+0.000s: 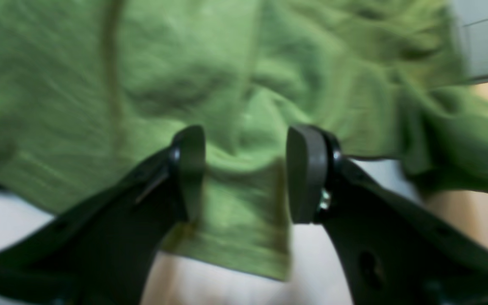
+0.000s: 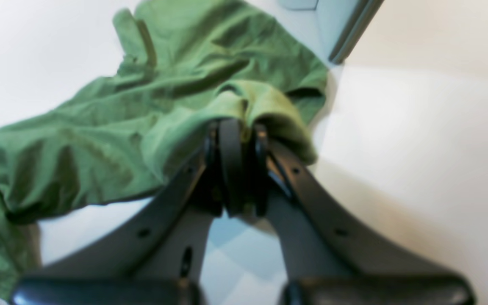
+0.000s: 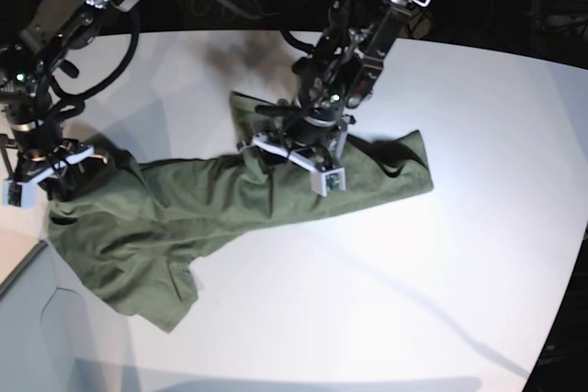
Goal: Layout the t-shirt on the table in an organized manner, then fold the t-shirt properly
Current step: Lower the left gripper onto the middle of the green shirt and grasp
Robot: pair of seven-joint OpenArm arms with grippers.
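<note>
**Olive shirt sprawled and rumpled**

The t-shirt [image 3: 230, 199] lies crumpled across the white table [image 3: 441, 254], stretched in a wrinkled band. The left gripper's [image 1: 246, 169] parted jaws are empty above the shirt; a bunched edge is pinched in the right gripper's [image 2: 244, 140] closed jaws.
</note>
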